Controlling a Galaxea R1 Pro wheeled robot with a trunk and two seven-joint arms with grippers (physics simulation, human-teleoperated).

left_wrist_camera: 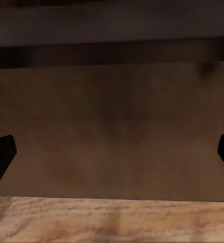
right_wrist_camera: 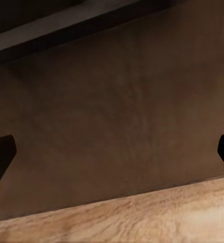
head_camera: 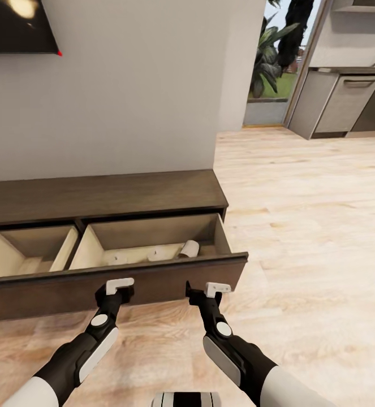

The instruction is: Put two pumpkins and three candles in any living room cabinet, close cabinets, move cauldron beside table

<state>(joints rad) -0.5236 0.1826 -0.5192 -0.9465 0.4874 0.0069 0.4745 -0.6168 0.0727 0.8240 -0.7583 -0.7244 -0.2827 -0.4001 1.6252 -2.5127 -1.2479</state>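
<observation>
The cabinet point(head_camera: 102, 195) is a long low dark-brown unit against the wall, and its wide drawer front point(head_camera: 153, 280) is pulled out. In the right pale compartment one candle point(head_camera: 189, 249) lies on its side. Two more pale stubs point(head_camera: 117, 258) point(head_camera: 155, 255) peek over the drawer front beside it. My left gripper point(head_camera: 119, 288) and right gripper point(head_camera: 210, 291) are both up against the drawer front. Both wrist views look at this front close up: the left gripper point(left_wrist_camera: 112, 154) and the right gripper point(right_wrist_camera: 112, 154) stand open, holding nothing. The pumpkins, the cauldron and the table are out of view.
The left compartment point(head_camera: 29, 249) of the drawer shows a pale interior. A dark TV point(head_camera: 17, 25) hangs on the wall above. Light wood floor point(head_camera: 311, 226) stretches to the right toward grey kitchen units point(head_camera: 345, 104) and a glazed doorway with plants point(head_camera: 272, 62).
</observation>
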